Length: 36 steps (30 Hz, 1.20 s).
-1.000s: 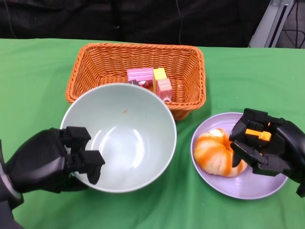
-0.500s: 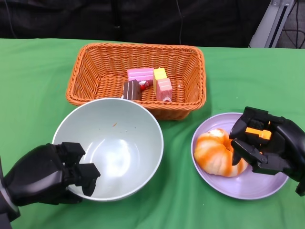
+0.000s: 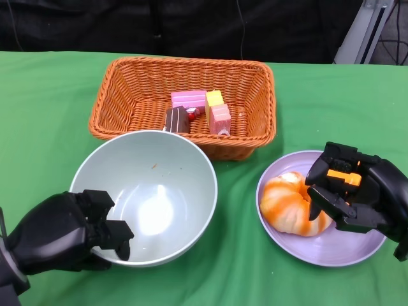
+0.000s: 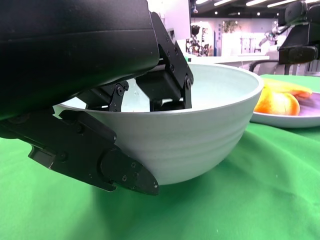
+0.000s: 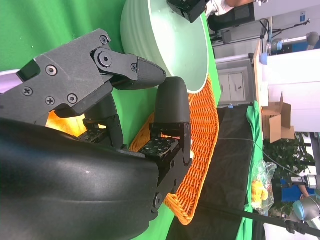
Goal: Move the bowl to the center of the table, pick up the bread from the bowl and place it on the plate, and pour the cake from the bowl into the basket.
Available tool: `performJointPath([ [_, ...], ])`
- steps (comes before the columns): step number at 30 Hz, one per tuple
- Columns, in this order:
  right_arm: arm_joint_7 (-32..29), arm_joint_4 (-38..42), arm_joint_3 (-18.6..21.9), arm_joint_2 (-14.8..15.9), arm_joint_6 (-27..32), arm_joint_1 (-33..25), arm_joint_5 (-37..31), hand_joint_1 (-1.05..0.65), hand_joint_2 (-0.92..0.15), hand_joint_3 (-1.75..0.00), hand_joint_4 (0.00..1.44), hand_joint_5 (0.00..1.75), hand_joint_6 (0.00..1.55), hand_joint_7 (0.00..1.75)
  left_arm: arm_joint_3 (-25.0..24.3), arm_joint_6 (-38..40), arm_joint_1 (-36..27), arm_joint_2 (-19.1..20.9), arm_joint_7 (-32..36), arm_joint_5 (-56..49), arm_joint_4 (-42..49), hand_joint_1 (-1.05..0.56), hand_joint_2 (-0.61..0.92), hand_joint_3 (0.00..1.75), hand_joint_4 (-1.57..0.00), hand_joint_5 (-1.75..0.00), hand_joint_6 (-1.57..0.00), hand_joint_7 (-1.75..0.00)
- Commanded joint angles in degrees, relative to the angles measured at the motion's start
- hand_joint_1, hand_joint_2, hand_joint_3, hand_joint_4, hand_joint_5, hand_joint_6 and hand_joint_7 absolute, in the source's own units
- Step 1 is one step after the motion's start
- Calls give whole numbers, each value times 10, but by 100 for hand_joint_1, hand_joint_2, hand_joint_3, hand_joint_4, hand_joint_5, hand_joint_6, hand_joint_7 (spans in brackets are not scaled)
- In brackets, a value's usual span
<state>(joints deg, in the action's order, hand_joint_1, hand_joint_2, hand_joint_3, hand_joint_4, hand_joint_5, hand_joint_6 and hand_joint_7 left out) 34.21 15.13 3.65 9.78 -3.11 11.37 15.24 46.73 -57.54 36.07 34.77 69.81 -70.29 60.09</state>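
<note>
The pale green bowl (image 3: 146, 191) stands empty on the green cloth in front of the orange basket (image 3: 127, 83). My left hand (image 3: 64, 233) grips its near-left rim, fingers inside and thumb outside, as the left wrist view shows on the bowl (image 4: 200, 135). Pink, yellow and brown cake pieces (image 3: 201, 111) lie in the basket. The orange-and-white bread (image 3: 287, 204) rests on the lilac plate (image 3: 344, 252). My right hand (image 3: 357, 194) hovers over the plate's right half, its fingers closed beside the bread. In the right wrist view the bread (image 5: 65, 122) shows behind those fingers.
The green cloth covers the whole table. Bowl, basket and plate sit close together in the middle, the basket's front wall (image 5: 200, 150) just behind the bowl. Bare cloth lies to the far left and far right. A black backdrop stands behind the table.
The bowl has come down and back from over the basket's front edge towards me, and now sits level on the cloth. The brown cake piece has come into sight. My right hand has not moved.
</note>
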Motion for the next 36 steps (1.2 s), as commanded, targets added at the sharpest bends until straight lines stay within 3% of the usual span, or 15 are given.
performJointPath([
  [1, 3, -2, 3, 6, -2, 5, 5, -34, -62, -75, 62, 165, 56, 142, -8, 2, -1, 12, -7, 18, -13, -32, 88, 0, -76, -58, -84, -11],
  [4, 6, 0, 4, 5, -2, 5, 8, -32, -63, -75, 62, 165, 56, 142, -14, -18, -3, 17, -41, 41, -13, -64, 90, 1, -53, -21, -54, -1],
  [7, 6, 4, 4, 6, -6, 6, 5, -31, -63, -74, 63, 165, 57, 142, -39, -85, -6, 16, -177, 128, 11, -99, 92, 15, -18, -3, -18, 0],
  [10, 6, 4, 4, 6, -6, 6, 4, -32, -63, -74, 63, 164, 57, 141, -68, -144, -14, 10, -310, 229, 33, -104, 92, 22, -4, 0, -6, 0],
  [12, 5, 1, 3, 6, -5, 5, 4, -32, -63, -73, 63, 164, 57, 141, -89, -173, -21, 1, -400, 305, 50, -105, 92, 36, -1, 0, -2, -1],
  [15, 6, 1, 2, 7, -9, 5, 2, -32, -64, -73, 63, 164, 57, 142, -117, -181, -35, -7, -511, 396, 50, -105, 92, 45, 0, 0, -1, 0],
  [19, 8, 1, 3, 6, -7, 4, 5, -33, -64, -72, 63, 165, 57, 142, -160, -165, -68, -37, -702, 601, 33, -105, 92, 47, 0, 0, -4, -2],
  [25, 10, 5, 5, 5, -7, 7, 7, -35, -65, -69, 63, 163, 57, 141, -256, -3, -132, -90, -984, 896, -84, -105, 92, 54, -6, -3, -7, -2],
  [28, 13, 9, 6, 6, -5, 9, 9, -39, -70, -58, 64, 163, 57, 140, -319, 61, -143, -128, -1022, 956, -119, -105, 92, 51, -17, -6, -15, -4],
  [31, 11, 7, 8, 7, -4, 8, 8, -35, -72, -56, 64, 163, 57, 140, -379, 102, -146, -168, -1017, 973, -144, -94, 92, 40, -34, -8, -28, -4],
  [36, 8, 5, 8, 7, -9, 7, 5, -35, -71, -57, 63, 163, 57, 141, -451, 149, -141, -223, -986, 961, -168, -60, 92, 18, -56, -12, -48, -5],
])
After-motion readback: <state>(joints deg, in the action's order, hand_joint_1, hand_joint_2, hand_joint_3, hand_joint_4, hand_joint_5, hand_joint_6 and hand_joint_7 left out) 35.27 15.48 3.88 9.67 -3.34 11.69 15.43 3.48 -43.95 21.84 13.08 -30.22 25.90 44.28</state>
